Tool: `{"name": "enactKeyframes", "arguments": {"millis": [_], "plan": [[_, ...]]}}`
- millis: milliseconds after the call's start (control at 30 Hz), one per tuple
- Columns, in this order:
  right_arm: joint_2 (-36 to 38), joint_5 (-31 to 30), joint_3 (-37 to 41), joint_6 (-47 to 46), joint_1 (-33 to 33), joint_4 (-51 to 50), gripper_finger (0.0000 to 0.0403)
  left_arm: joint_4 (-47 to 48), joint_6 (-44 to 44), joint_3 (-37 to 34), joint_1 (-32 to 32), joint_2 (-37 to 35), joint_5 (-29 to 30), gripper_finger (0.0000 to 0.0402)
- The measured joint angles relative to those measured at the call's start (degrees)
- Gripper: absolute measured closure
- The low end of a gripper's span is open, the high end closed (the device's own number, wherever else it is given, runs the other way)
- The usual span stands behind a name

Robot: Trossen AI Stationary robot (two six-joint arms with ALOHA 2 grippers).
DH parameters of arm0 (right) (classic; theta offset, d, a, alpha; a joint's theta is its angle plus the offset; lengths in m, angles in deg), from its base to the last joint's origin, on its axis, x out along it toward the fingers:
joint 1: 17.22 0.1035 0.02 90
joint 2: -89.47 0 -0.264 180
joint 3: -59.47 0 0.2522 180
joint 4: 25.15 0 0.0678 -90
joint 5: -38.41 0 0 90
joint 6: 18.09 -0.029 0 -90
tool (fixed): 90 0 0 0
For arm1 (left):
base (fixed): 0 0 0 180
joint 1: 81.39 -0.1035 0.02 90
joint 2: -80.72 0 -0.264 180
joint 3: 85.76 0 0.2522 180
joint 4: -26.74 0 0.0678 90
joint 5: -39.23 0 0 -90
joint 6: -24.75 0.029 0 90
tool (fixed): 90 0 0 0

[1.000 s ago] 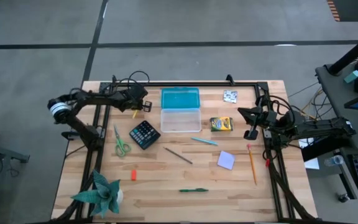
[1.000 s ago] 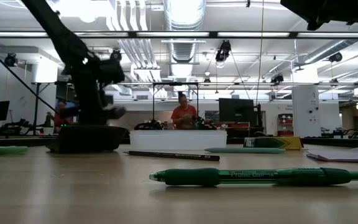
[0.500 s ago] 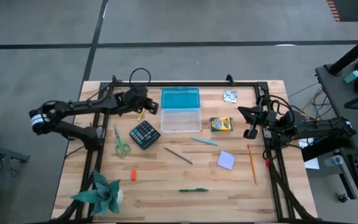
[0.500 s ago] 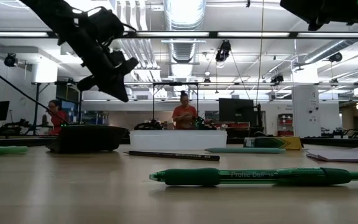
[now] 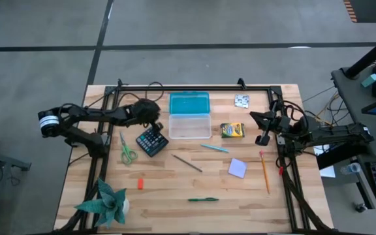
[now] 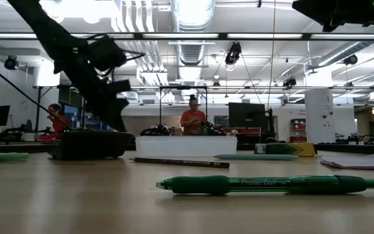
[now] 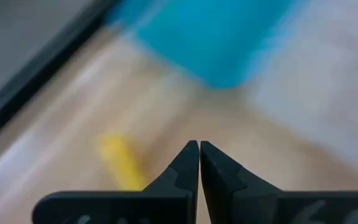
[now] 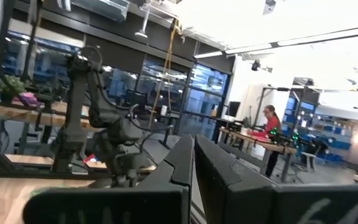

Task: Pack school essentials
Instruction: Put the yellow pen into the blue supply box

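Observation:
My left gripper (image 5: 155,117) (image 7: 199,144) is shut with nothing in it. It hangs over the wood between the open pencil case's blue lid (image 5: 189,103) and the black calculator (image 5: 152,140), and a blurred yellow piece (image 7: 123,163) lies on the table just beside its tips. On the table lie green-handled scissors (image 5: 127,148), a crayon pack (image 5: 232,130), a teal pen (image 5: 214,148), a dark pencil (image 5: 187,163), a lavender note pad (image 5: 237,168), an orange pencil (image 5: 264,172), an orange eraser (image 5: 140,183) and a green pen (image 5: 203,199) (image 6: 271,184). My right gripper (image 5: 264,130) (image 8: 194,149) waits shut at the right edge.
The case's clear tray (image 5: 189,125) lies open next to the lid. A green spiky plant (image 5: 106,202) stands at the near left corner. A small white item (image 5: 242,100) lies at the far right. Black frame rails (image 5: 194,87) run along the far edge and both sides.
My left arm has swung, carrying its gripper a little toward the pencil case. In the low view the gripper rose, then came partly back down. The wrist has rolled. Its fingers stay shut.

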Motion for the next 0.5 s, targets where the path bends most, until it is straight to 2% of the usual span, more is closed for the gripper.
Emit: {"name": "enactKeyframes", "arguments": {"millis": [67,233,500], "plan": [[-0.02,-0.25,0.0,0.1,0.0,-0.73,0.0394,0.07,-0.87,-0.42,-0.35,0.0,3.18,0.0401],[-0.02,-0.29,0.0,0.56,0.0,-1.29,0.0394,-0.46,1.14,-0.32,-1.03,1.38,4.32,0.0378],[-0.03,-0.31,0.0,0.82,0.0,-2.21,0.0394,-2.83,-6.33,-0.33,-6.39,7.9,4.71,0.0242]]}}
